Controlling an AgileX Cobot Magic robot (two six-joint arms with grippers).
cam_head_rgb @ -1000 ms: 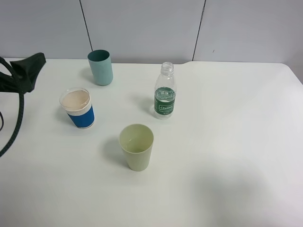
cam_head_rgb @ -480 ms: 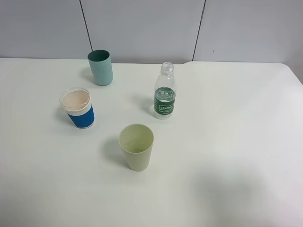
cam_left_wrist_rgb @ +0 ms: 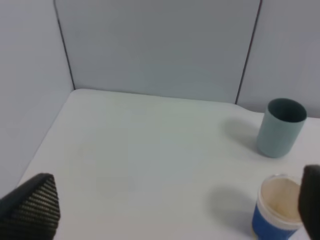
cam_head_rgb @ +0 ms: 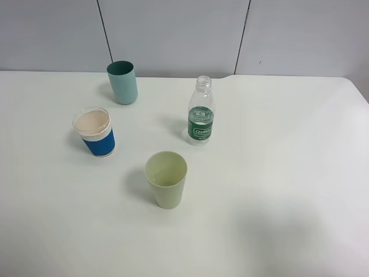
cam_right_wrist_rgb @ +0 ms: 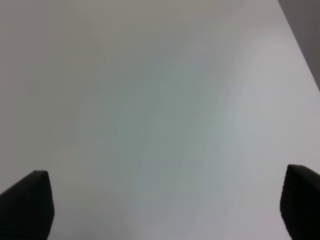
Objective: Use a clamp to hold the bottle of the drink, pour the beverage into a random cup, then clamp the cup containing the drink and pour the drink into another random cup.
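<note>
The bottle [cam_head_rgb: 200, 112] stands upright and uncapped near the table's middle, its green label facing me. Left of it is the blue-sleeved paper cup [cam_head_rgb: 95, 131], cream inside, which also shows in the left wrist view [cam_left_wrist_rgb: 277, 207]. Nearest the front stands the pale yellow-green cup [cam_head_rgb: 166, 179]. I cannot tell how much drink is in either cup. Neither gripper shows in the exterior view. My left gripper [cam_left_wrist_rgb: 170, 210] is open with nothing between its fingers, and the paper cup is beside one fingertip [cam_left_wrist_rgb: 312, 202]. My right gripper [cam_right_wrist_rgb: 162, 205] is open over bare table.
A teal tumbler [cam_head_rgb: 122, 82] stands at the back left, near the grey wall panels, and also shows in the left wrist view [cam_left_wrist_rgb: 281, 127]. The white table [cam_head_rgb: 288, 173] runs right to an edge at the far right corner.
One second ago the left arm's dark gripper and cable showed at the exterior view's left edge. It has since drawn out of that view. The bottle and cups have not moved.
</note>
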